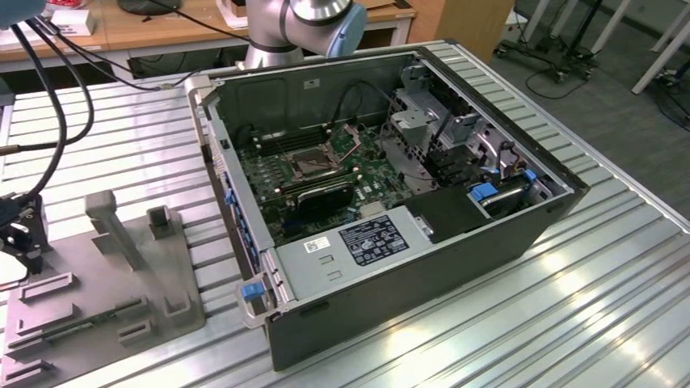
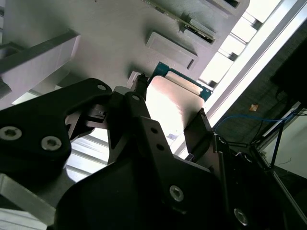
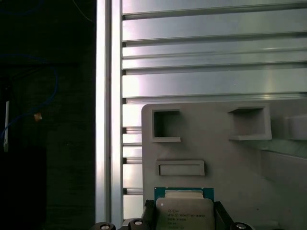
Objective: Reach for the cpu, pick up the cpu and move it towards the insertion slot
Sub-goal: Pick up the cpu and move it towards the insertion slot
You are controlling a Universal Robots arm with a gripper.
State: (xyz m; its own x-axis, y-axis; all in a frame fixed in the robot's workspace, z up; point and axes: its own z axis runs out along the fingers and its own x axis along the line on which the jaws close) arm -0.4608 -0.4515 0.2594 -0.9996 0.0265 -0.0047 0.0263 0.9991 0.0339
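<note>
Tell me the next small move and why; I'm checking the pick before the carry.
Probably a short straight lift. In the second wrist view the end effector appears closed on the cpu, which is close to the grey tray; the insertion slot lies inside the open case, so clearing the tray first seems safest.
</note>
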